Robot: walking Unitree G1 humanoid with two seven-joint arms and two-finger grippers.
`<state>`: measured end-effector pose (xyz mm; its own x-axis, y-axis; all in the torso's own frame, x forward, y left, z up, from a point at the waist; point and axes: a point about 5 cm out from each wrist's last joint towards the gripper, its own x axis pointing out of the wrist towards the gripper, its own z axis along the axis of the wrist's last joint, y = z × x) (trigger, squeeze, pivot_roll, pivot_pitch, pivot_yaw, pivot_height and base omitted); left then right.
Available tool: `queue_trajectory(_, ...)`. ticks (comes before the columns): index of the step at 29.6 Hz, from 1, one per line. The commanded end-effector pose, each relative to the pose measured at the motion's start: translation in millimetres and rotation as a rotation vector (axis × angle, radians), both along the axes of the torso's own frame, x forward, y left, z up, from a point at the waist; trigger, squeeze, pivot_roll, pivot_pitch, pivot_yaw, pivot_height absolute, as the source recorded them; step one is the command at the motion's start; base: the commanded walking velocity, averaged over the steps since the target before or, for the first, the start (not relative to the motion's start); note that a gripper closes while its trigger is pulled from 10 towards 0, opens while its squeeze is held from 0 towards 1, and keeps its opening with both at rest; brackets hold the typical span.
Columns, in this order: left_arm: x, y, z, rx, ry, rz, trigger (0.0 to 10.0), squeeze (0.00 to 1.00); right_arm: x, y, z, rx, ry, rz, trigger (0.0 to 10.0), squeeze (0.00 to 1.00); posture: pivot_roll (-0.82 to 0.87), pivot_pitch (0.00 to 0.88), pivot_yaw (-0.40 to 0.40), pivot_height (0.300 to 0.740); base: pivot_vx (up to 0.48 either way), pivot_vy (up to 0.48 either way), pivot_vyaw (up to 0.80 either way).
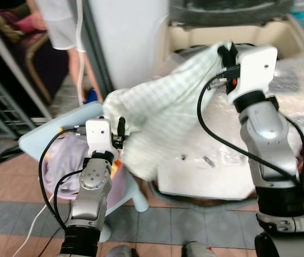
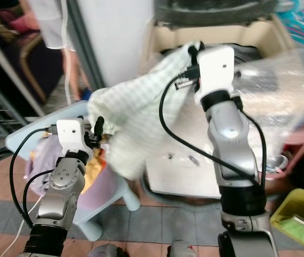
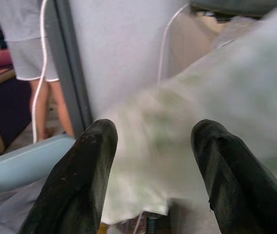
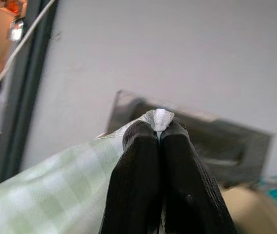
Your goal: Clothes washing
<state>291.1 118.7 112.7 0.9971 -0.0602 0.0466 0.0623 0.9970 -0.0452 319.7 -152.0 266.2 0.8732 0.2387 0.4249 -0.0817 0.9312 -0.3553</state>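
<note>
A pale green checked cloth [image 1: 165, 115] hangs stretched in the air between the basket and the washing machine [image 1: 232, 32]. My right gripper [image 4: 157, 132] is shut on the cloth's top corner, raised near the machine's open top. My left gripper [image 3: 153, 146] is open, with the cloth's lower end just beyond its fingers [image 3: 87, 161], above the lilac-pink laundry basket [image 1: 39, 140]. Lilac and orange clothes [image 1: 61, 160] lie in the basket.
A person in grey shorts [image 1: 63, 27] stands at the back left beside a dark chair. A white lid or panel [image 1: 205, 171] lies in front of the machine. Clear plastic wrap [image 1: 296, 80] covers things on the right. A green bin [image 2: 302, 214] sits at the lower right.
</note>
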Motion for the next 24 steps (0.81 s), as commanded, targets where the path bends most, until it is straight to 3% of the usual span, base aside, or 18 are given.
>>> queue_trajectory(1, 1.5, 1.8, 0.6, 0.003, -0.009, 0.005, 10.0, 0.0, 5.9, -7.1, 15.4, -0.015, -0.048, -0.013, 10.0, 0.0, -0.12, 0.0, 0.113, 0.74, 0.0, 0.0, -0.8)
queue_trajectory(11, 1.6, 4.2, 3.1, 0.006, -0.027, 0.001, 10.0, 0.0, 10.5, -15.2, 20.8, -0.045, -0.066, -0.024, 10.0, 0.0, -0.12, 0.0, 0.112, 0.74, 0.0, 0.0, -0.74)
queue_trajectory(19, 2.3, 8.9, 8.7, 0.02, -0.059, 0.011, 10.0, 0.0, 4.1, 0.3, 4.0, -0.072, -0.018, 0.072, 10.0, 0.0, -0.12, 0.0, 0.122, 0.74, 0.105, 0.0, 0.0)
queue_trajectory(24, 0.6, 7.8, 9.2, 0.02, -0.063, 0.008, 10.0, 0.0, 4.2, 2.8, 8.8, -0.079, -0.033, 0.11, 10.0, 0.0, -0.12, 0.0, 0.118, 0.74, 0.303, 0.0, 0.0)
